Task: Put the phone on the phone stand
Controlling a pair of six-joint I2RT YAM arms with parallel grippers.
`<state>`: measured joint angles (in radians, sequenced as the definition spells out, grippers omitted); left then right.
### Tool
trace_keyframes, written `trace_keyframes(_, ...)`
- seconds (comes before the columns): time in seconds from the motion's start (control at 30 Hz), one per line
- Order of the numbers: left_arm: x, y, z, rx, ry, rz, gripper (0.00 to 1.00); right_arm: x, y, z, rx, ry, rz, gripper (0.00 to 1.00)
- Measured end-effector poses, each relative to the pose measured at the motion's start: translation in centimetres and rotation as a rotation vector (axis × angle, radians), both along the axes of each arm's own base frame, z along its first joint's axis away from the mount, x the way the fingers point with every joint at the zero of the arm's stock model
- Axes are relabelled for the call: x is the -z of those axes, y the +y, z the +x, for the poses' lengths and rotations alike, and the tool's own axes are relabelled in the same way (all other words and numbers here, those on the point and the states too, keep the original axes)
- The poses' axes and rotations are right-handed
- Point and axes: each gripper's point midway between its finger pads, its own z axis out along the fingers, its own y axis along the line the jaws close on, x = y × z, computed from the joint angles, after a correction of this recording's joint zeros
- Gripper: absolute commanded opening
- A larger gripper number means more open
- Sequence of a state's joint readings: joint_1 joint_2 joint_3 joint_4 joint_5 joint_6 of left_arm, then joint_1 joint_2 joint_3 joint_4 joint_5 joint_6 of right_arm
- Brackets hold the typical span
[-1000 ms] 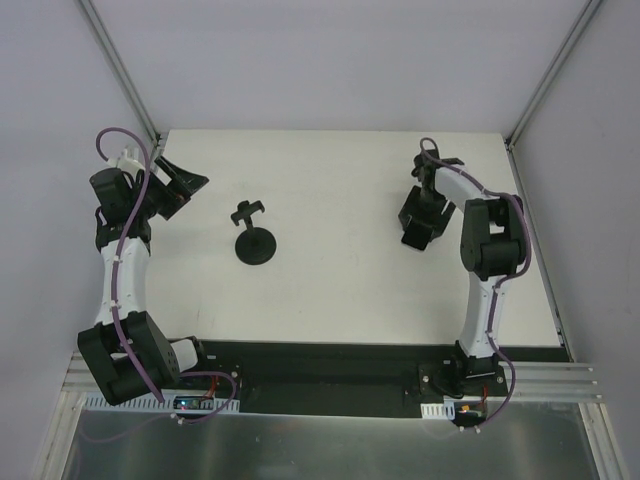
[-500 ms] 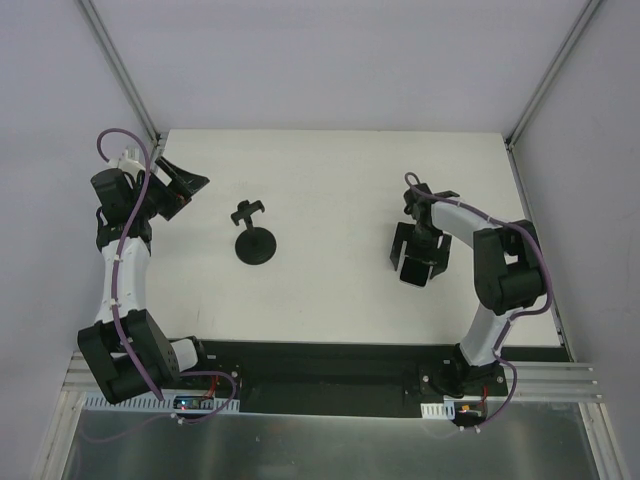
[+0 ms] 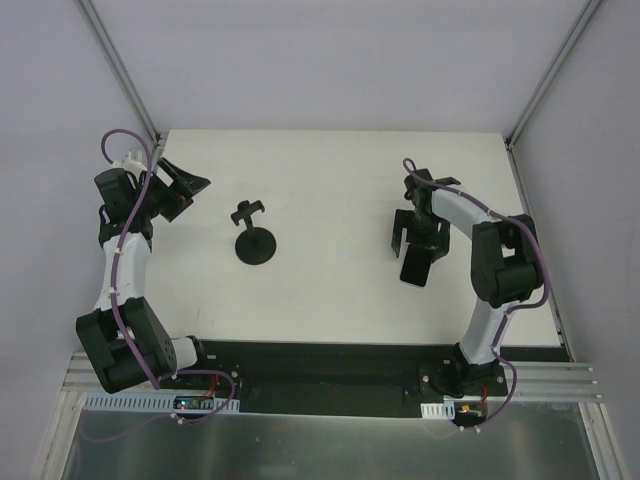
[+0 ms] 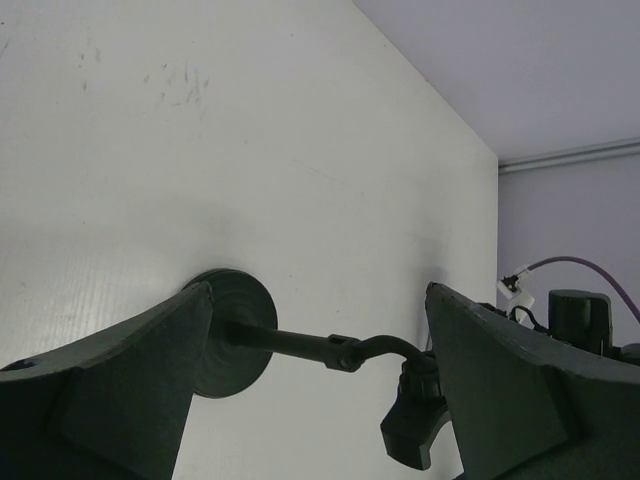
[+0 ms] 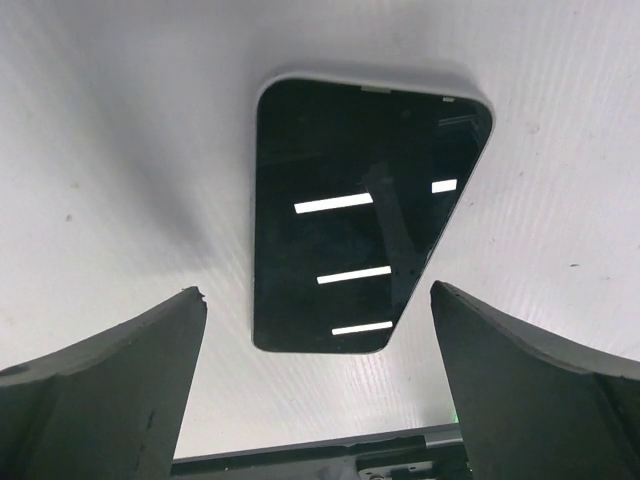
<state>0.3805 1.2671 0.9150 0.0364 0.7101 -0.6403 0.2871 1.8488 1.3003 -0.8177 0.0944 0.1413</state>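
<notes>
Readable text: none that I could make out anywhere in the scene.
Phone point(image 5: 350, 220): its glossy dark face carried no letters or logo, only three bright bars of reflected light.
Phone stand point(image 3: 255, 246): plain black from base to bracket, with no legible mark.
Circuit boards point(image 3: 190, 403): these sat at the near edge by the arm bases, and any print on them was too small to read.

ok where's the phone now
In the top view the phone lies flat on the table's right half, by the open right gripper, far from the phone stand.
</notes>
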Motion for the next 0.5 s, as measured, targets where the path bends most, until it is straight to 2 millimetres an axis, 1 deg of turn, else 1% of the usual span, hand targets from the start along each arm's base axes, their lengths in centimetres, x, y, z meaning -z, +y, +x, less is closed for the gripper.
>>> trace_keyframes(0.07, -0.1, 0.0, 0.0, 0.001, -0.004, 0.000, 0.86, 0.4, -0.4, 0.2, 0.011, 0.011, -0.006, 0.98)
trace_keyframes(0.2, 0.0, -0.2, 0.0, 0.013, -0.003, -0.009, 0.86, 1.5, -1.2, -0.1, 0.034, 0.059, -0.019, 0.99)
trace_keyframes(0.27, 0.0, -0.2, 0.0, 0.015, -0.002, -0.011, 0.86, 2.0, -1.4, -0.2, 0.043, 0.080, -0.019, 0.95)
trace_keyframes(0.3, 0.0, -0.3, 0.0, 0.016, -0.002, -0.012, 0.86, 2.0, -1.4, -0.2, 0.047, 0.089, -0.014, 0.89)
trace_keyframes(0.5, -0.1, -0.3, 0.0, 0.017, -0.005, -0.011, 0.86, 2.1, -0.8, -0.1, 0.061, 0.092, 0.025, 0.78)
